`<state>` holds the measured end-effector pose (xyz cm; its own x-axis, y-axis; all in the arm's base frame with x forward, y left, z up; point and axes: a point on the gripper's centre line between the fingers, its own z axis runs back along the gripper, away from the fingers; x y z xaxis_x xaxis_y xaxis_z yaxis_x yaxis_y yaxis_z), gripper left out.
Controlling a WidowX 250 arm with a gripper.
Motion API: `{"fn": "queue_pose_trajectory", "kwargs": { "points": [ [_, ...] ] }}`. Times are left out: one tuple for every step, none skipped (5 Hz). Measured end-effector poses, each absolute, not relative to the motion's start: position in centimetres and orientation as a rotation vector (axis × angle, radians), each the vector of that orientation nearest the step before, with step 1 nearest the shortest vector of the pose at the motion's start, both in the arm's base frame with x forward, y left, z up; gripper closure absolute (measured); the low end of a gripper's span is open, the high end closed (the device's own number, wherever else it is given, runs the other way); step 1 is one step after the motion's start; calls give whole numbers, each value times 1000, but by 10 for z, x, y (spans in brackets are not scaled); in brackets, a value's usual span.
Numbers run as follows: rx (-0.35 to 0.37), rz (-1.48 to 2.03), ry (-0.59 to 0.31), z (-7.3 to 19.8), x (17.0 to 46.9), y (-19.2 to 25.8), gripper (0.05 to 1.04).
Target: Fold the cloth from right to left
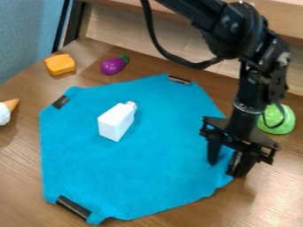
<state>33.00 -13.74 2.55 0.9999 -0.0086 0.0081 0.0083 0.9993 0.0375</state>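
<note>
The tool (223, 168) is open at the cloth's (148, 170) right edge. It looks like grabbing time: next, pinch that edge, then lift it left.

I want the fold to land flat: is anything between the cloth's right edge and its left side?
Yes: a white bottle sits on the upper left part of the cloth as seen here, so a wide fold would probably come down on it.

Black arm (255, 80), bent downward, fingers (213, 151) apart
</note>
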Motion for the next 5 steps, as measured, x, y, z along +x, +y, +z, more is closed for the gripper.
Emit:
{"fn": "queue_pose_trajectory", "kwargs": {
  "points": [
    [31, -11, -25, 24, 328, -144, 711],
    [9, 3, -37, 23, 327, -146, 903],
    [-9, 12, -31, 22, 323, -148, 992],
    [-44, -38, -48, 26, 326, -148, 1012],
    [-54, -116, -30, 41, 327, -150, 1014]
  ]
}}
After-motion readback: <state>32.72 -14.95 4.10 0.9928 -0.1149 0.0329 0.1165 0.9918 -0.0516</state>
